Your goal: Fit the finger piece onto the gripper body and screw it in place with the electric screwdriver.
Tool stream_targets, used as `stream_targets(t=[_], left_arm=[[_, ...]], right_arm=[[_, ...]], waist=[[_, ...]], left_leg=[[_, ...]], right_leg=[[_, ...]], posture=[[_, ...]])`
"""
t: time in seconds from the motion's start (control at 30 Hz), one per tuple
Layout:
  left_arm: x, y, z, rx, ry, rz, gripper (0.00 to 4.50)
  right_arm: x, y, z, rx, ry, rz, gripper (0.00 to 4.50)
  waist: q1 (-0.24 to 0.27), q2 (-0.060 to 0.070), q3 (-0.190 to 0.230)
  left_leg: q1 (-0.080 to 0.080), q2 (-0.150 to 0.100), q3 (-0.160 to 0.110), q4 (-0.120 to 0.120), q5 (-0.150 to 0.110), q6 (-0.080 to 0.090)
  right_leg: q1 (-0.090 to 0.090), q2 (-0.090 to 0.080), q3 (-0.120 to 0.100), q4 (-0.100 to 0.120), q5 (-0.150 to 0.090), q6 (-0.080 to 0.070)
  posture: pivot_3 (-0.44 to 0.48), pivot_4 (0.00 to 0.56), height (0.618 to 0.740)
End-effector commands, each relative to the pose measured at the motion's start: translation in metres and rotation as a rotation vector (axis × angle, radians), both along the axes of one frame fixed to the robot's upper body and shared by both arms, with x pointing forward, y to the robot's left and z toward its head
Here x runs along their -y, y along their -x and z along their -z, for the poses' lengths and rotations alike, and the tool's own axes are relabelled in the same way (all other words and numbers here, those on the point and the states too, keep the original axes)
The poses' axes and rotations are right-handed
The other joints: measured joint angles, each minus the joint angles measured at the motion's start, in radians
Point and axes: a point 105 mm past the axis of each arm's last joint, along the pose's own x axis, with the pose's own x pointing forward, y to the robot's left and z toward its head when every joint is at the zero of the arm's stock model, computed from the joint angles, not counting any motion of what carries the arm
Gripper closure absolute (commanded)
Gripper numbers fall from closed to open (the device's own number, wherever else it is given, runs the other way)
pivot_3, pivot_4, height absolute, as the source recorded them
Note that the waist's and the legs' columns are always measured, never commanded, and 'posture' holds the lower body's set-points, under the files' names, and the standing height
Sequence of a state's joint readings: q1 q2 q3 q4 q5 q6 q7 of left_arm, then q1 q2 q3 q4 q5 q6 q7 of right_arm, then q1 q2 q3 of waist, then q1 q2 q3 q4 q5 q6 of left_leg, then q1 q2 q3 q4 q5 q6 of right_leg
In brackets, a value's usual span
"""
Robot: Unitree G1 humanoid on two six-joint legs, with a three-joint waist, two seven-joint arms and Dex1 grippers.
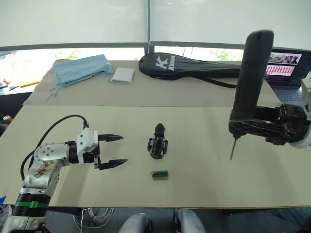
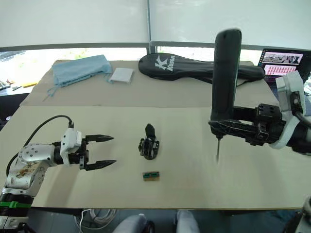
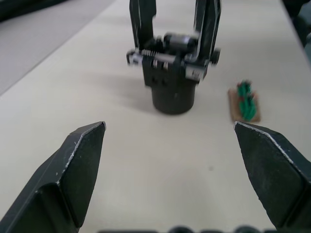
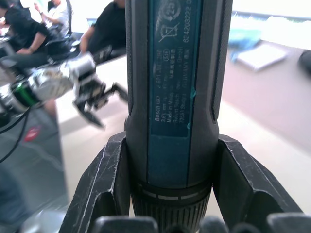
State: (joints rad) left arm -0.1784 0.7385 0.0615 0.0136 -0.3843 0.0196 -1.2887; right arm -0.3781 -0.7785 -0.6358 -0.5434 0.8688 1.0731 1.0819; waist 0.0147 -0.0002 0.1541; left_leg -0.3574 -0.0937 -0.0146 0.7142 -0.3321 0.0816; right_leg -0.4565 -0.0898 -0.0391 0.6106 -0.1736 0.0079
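The electric screwdriver [image 1: 251, 82] is held upright above the surface [image 1: 204, 189] by the right end effector [image 1: 243, 127], whose two black fingers [image 4: 104, 179] are pinched around the lower part of the tool's barrel, with the thin metal bit [image 1: 233, 148] pointed down and kept clear of the surface. The tool is seen toward 3 o'clock of the scene. The gripper body [image 1: 157, 144] is set near the centre of the surface, with a pointed black finger piece [image 1: 159, 130] standing out of it toward 12 o'clock; whether that piece is fastened cannot be told. A small green-brown box [image 1: 160, 175] is laid just beside the gripper body, at its 6 o'clock, apart from it. The left end effector [image 1: 112, 151] is seen at 9 o'clock of the gripper body, near it but not touching, with its fingers [image 3: 73, 170] spread wide and nothing between them; they are pointed toward the gripper body. At the far side, toward 12 o'clock, a black racket bag [image 1: 187, 66], a folded blue cloth [image 1: 81, 69] and a small white packet [image 1: 122, 74] are laid on a second surface. An open laptop [image 1: 283, 68] is seen at about 2 o'clock. Seated people [image 4: 29, 34] are visible in the background of the right wrist view.
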Motion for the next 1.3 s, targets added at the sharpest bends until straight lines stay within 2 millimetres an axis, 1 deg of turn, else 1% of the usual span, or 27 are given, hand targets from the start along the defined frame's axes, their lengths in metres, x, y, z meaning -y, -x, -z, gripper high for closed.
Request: stream_targets(t=[0.03, 0.07, 0.13, 0.2, 0.23, 0.3, 0.37, 0.5, 0.67, 0.83, 0.9, 1.0, 1.3], left_arm=[[0.008, 0.016, 0.006, -0.008, -0.012, 0.092, 0.0], [0.009, 0.019, 0.005, -0.009, 0.005, 0.111, 0.0], [0.009, 0.02, 0.012, -0.007, 0.011, 0.096, 0.0], [0.014, 0.021, 0.021, -0.01, 0.013, 0.096, 0.0], [0.018, 0.022, 0.024, -0.001, 0.022, 0.103, 0.0], [0.026, 0.022, 0.028, 0.013, 0.028, 0.114, 0.0], [0.029, 0.023, 0.031, 0.008, 0.031, 0.115, 0.0], [0.041, 0.03, 0.044, -0.037, 0.019, 0.166, 0.0], [0.052, 0.023, 0.049, -0.025, 0.026, 0.126, 0.0], [0.064, 0.02, 0.053, -0.019, 0.036, 0.122, 0.0], [0.068, 0.023, 0.055, -0.025, 0.03, 0.144, 0.0], [0.073, 0.028, 0.058, -0.052, 0.03, 0.166, 0.0], [0.082, 0.029, 0.07, -0.089, 0.011, 0.18, 0.0]], right_arm=[[-0.021, 0.02, -0.005, 0.192, 0.0, -0.071, 2.58], [-0.025, 0.024, 0.0, 0.18, -0.006, -0.098, 2.58], [-0.036, 0.031, 0.011, 0.171, -0.01, -0.173, 2.58], [-0.051, 0.043, 0.027, 0.217, 0.041, -0.311, 2.58], [-0.059, 0.044, 0.031, 0.221, 0.012, -0.352, 2.58], [-0.07, 0.042, 0.033, 0.244, -0.051, -0.391, 2.58], [-0.075, 0.041, 0.036, 0.254, -0.066, -0.418, 2.58], [-0.086, 0.036, 0.046, 0.236, -0.122, -0.458, 2.58], [-0.102, 0.032, 0.057, 0.24, -0.131, -0.496, 2.58], [-0.109, 0.024, 0.066, 0.229, -0.119, -0.497, 2.58], [-0.111, 0.023, 0.068, 0.23, -0.119, -0.499, 2.58], [-0.114, 0.022, 0.067, 0.239, -0.135, -0.504, 2.58], [-0.118, 0.021, 0.065, 0.258, -0.154, -0.51, 2.58]], waist=[[-0.001, 0.001, 0.0], [-0.002, 0.001, 0.001], [0.001, 0.001, 0.001], [0.001, 0.0, 0.0], [0.0, 0.0, 0.0], [-0.003, 0.0, 0.0], [-0.006, 0.0, 0.0], [-0.005, -0.001, 0.0], [-0.004, -0.001, 0.0], [-0.004, -0.001, 0.0], [-0.004, 0.0, 0.0], [-0.004, 0.0, 0.0], [-0.001, 0.0, 0.0]], left_leg=[[0.0, 0.0, 0.0, 0.0, 0.0, 0.0], [0.0, 0.0, 0.0, 0.0, 0.0, 0.0], [0.0, 0.0, 0.001, 0.001, 0.0, 0.0], [0.001, 0.0, 0.001, 0.001, 0.0, 0.0], [0.002, 0.0, 0.001, 0.001, 0.0, 0.0], [0.003, 0.0, 0.001, 0.001, 0.0, 0.0], [0.003, 0.0, 0.003, 0.001, 0.0, 0.0], [0.004, 0.0, 0.002, 0.001, 0.0, 0.0], [0.004, 0.0, 0.002, 0.001, 0.0, 0.0], [0.004, 0.0, 0.002, 0.001, 0.0, 0.0], [0.004, 0.0, 0.002, 0.001, 0.0, 0.0], [0.004, 0.0, 0.002, 0.001, 0.0, 0.0], [0.004, 0.0, 0.002, 0.001, 0.0, 0.0]], right_leg=[[0.0, 0.0, 0.0, 0.0, 0.0, 0.0], [-0.001, 0.0, 0.0, 0.001, 0.0, 0.0], [-0.001, 0.0, 0.0, 0.001, 0.0, 0.0], [0.001, 0.0, 0.0, 0.0, 0.0, 0.0], [0.002, 0.0, 0.0, 0.0, 0.0, 0.0], [0.002, 0.001, 0.0, 0.0, 0.0, 0.0], [0.002, 0.001, 0.001, 0.001, 0.0, 0.0], [0.002, 0.001, 0.0, 0.001, 0.0, 0.0], [0.002, 0.001, 0.0, 0.001, 0.0, 0.0], [0.002, 0.001, 0.0, 0.001, 0.0, 0.0], [0.002, 0.001, 0.0, 0.001, 0.0, 0.0], [0.001, 0.001, 0.0, 0.001, 0.0, 0.0], [0.002, 0.001, 0.0, 0.001, 0.0, 0.0]], posture=[[0.0, 0.15, 0.74], [0.0, 0.15, 0.74], [0.0, 0.15, 0.74], [0.0, 0.15, 0.74], [0.0, 0.15, 0.74], [0.0, 0.15, 0.74], [0.0, 0.15, 0.74], [0.0, 0.15, 0.74], [0.0, 0.15, 0.74], [0.0, 0.15, 0.74], [0.0, 0.15, 0.74], [0.0, 0.15, 0.74], [0.0, 0.15, 0.74]])
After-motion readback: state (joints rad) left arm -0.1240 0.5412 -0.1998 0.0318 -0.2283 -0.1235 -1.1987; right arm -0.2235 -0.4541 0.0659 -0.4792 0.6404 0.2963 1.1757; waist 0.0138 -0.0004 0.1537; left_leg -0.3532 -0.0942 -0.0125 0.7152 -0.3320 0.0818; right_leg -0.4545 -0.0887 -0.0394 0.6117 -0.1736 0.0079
